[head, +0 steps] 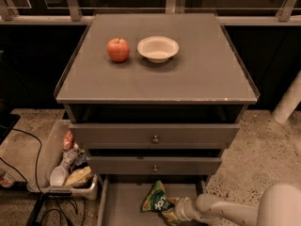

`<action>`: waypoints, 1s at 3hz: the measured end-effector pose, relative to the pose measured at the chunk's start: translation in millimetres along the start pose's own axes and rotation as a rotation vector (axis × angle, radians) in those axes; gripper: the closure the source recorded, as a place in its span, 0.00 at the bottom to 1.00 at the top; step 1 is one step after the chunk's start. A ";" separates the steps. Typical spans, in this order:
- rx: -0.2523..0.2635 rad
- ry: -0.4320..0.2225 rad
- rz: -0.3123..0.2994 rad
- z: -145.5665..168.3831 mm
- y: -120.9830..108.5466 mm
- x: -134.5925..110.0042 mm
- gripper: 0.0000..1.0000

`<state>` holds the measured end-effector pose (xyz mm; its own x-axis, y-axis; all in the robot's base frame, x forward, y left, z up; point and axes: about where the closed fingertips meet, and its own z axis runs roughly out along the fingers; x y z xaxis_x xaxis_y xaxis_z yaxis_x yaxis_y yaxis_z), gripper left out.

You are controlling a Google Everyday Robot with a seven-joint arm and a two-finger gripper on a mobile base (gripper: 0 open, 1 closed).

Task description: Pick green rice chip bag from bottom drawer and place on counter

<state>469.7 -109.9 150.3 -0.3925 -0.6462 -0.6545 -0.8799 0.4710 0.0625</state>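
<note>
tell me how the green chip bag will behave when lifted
The green rice chip bag looks crinkled and thin, so probably floppy and light. It lies tilted in the bottom drawer with the gripper at its lower edge, so it may sag.

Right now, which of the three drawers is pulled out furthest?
The bottom drawer: only its floor shows, with the green bag and the claw in it.
</note>
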 end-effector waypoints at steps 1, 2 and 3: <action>-0.018 -0.034 -0.012 -29.1 5.0 -16.0 1.00; -0.009 -0.070 -0.023 -61.9 5.1 -24.4 1.00; 0.022 -0.108 -0.067 -110.2 4.5 -38.5 1.00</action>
<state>451.3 -149.0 258.8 -0.3012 -0.6089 -0.7339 -0.8964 0.4432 0.0002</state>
